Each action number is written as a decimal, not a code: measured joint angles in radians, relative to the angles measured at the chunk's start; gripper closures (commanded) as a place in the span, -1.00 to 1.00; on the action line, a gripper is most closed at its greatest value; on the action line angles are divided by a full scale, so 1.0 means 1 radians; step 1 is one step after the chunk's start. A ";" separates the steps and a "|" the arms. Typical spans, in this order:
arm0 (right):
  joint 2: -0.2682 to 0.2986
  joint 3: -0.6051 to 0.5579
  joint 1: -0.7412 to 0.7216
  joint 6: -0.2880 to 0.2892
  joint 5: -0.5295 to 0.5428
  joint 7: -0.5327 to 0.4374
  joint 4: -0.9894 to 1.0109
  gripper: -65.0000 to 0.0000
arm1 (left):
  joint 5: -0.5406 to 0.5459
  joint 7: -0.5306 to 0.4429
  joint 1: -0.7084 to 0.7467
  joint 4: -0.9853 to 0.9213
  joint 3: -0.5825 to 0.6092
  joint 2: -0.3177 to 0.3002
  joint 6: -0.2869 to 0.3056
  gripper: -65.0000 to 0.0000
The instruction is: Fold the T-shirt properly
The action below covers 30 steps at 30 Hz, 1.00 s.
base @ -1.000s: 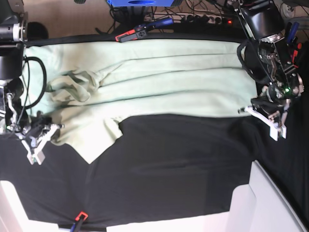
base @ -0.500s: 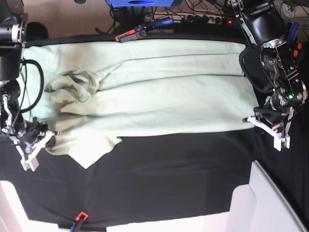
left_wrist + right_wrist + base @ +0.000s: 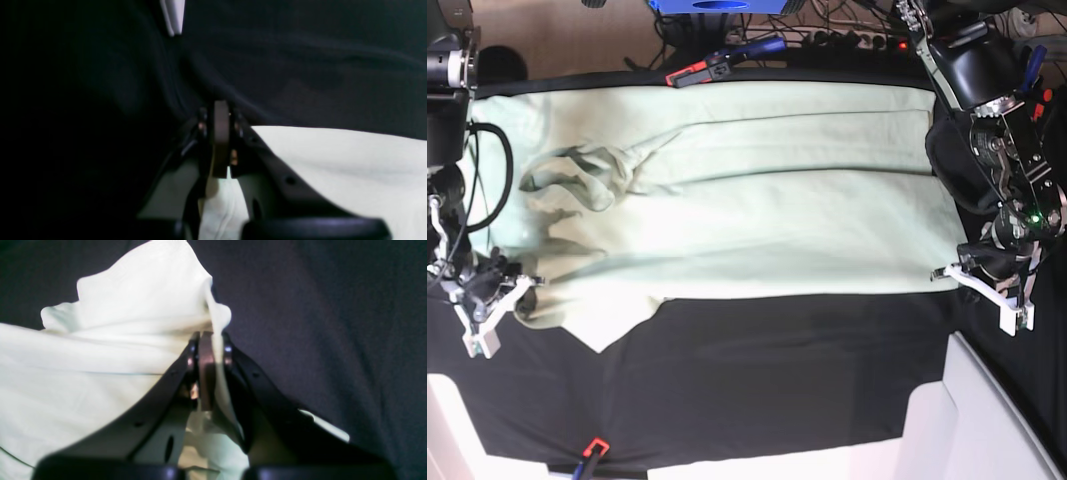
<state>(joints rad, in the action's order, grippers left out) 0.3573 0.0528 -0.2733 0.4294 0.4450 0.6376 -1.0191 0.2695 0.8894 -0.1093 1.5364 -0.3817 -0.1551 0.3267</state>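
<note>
On the black cloth-covered table (image 3: 777, 380), the pale mint-green short-sleeved cotton T-shirt (image 3: 757, 200) lies spread sideways across the far half, collar bunched toward my right arm's side. My left gripper (image 3: 987, 285) is clamped on the shirt's hem corner. My right gripper (image 3: 497, 300) is clamped on the sleeve-side edge, cloth pinched between its jaws.

Left tool (image 3: 220, 133) seemingly clamping T-shirt (image 3: 333, 160), black cloth (image 3: 300, 66)
</note>
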 measured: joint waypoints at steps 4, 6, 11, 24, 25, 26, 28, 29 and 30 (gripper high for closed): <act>0.000 0.000 0.002 0.000 0.000 -0.045 0.000 1.00 | 0.000 0.001 -0.005 0.000 0.000 0.000 0.000 1.00; 0.000 0.000 0.002 0.000 0.000 -0.058 0.000 1.00 | -0.003 0.000 -0.021 -0.003 0.000 0.000 0.000 1.00; 0.000 0.000 0.002 0.000 0.000 -0.096 0.000 1.00 | -0.004 -0.006 -0.032 -0.003 0.000 0.000 0.000 1.00; 0.002 0.000 0.003 0.000 0.000 -0.181 0.001 1.00 | -0.004 -0.003 -0.045 -0.004 0.001 -0.003 0.000 1.00; 0.003 0.000 0.003 0.000 0.000 -0.182 0.001 1.00 | -0.004 -0.004 -0.045 -0.005 0.002 -0.003 0.000 1.00; 0.003 0.000 0.003 0.000 0.000 -0.182 0.001 1.00 | -0.004 -0.004 -0.043 -0.005 0.003 -0.003 0.000 1.00; 0.003 0.000 0.003 0.000 0.000 -0.184 0.001 1.00 | -0.004 -0.007 -0.040 -0.016 0.003 -0.003 0.000 1.00; 0.003 0.000 0.003 0.000 0.000 -0.184 0.001 1.00 | -0.008 -0.007 -0.040 -0.026 0.002 -0.003 0.000 1.00; 0.005 0.000 0.003 0.000 0.000 -0.184 0.001 1.00 | -0.008 -0.006 -0.040 -0.036 0.002 -0.003 0.000 1.00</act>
<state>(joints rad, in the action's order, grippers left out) 0.3626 0.0528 -0.2703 0.4297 0.4450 0.4534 -1.0183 0.2619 0.8829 -0.1490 1.5002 -0.3798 -0.1577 0.3264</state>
